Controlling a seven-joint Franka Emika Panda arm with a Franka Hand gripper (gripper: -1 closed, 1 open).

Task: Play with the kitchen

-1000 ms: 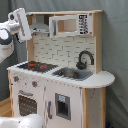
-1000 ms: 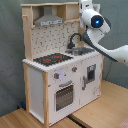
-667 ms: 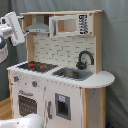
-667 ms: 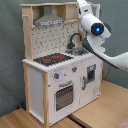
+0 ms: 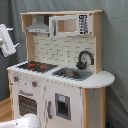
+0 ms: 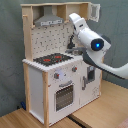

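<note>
The arm reaches toward the kitchen [image 6: 55, 65] from the second exterior view's right, and in the first exterior view its wrist hangs to the left of the counter [image 5: 97, 79]. The claw [image 6: 71, 46] hides against the pegboard wall, but the first exterior view shows it open. In the second exterior view the black faucet [image 5: 85, 59] and the sink [image 5: 72, 74] appear to lie just below and behind the claw, the black-red hob [image 6: 52, 59] below it and toward that view's left, the grey hood [image 6: 49, 20] above it on the same side, and the oven door [image 6: 64, 95] well below. The kitchen itself stands upright on a wooden floor [image 6: 20, 119] before a grey curtain. My judgement is that the main risk is a collision: working out in front of the kitchen, a move inward could strike the hood or shelf, and a sideways sweep could catch the faucet and tip or shove the light toy.
</note>
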